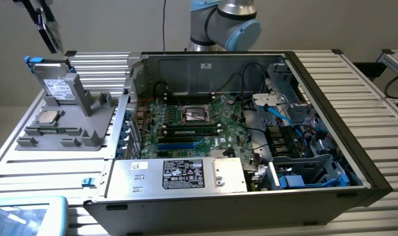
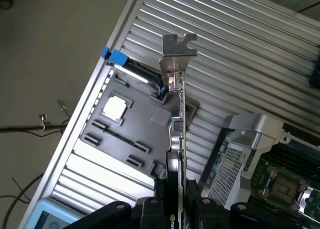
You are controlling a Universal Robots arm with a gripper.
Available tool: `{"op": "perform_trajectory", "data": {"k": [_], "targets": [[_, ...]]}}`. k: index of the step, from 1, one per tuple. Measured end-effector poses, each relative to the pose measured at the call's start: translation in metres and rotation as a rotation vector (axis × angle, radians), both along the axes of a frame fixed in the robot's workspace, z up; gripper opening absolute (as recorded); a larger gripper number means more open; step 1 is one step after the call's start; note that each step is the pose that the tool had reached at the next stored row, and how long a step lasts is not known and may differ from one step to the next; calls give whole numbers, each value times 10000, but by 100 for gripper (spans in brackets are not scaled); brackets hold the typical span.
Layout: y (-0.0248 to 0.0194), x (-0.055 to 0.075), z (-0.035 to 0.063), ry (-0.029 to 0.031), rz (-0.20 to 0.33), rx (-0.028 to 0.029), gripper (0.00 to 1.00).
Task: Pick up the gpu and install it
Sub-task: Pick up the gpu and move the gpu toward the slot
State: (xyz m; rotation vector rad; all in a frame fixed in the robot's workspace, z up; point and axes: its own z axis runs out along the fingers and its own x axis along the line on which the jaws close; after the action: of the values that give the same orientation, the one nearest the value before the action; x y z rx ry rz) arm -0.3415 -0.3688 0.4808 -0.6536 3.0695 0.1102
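The gpu (image 2: 179, 114) is lifted high in the air, seen edge-on in the wrist view with its silver end bracket (image 2: 177, 51) pointing away from me. My gripper (image 2: 177, 204) is shut on the card's near end, a black finger (image 2: 161, 189) on each face. In the exterior view the gpu (image 1: 49, 27) hangs as a dark, tilted plate at the upper left, above the grey parts holder (image 1: 87, 113). The open computer case (image 1: 317, 73) lies toward the exterior view's right, its green motherboard (image 1: 192, 123) exposed.
The grey holder carries a silver drive with blue tabs (image 1: 54, 78), a processor chip (image 1: 47, 117) and a narrow memory stick (image 1: 51, 130). A power supply box (image 1: 179, 174) fills the case's near corner. Cables and drive bays (image 1: 297, 132) crowd its right side.
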Motion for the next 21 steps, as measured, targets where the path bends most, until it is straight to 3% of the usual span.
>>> {"op": "perform_trajectory", "data": {"k": [21], "targets": [[0,0,30,1,3693,-1,28]]}}
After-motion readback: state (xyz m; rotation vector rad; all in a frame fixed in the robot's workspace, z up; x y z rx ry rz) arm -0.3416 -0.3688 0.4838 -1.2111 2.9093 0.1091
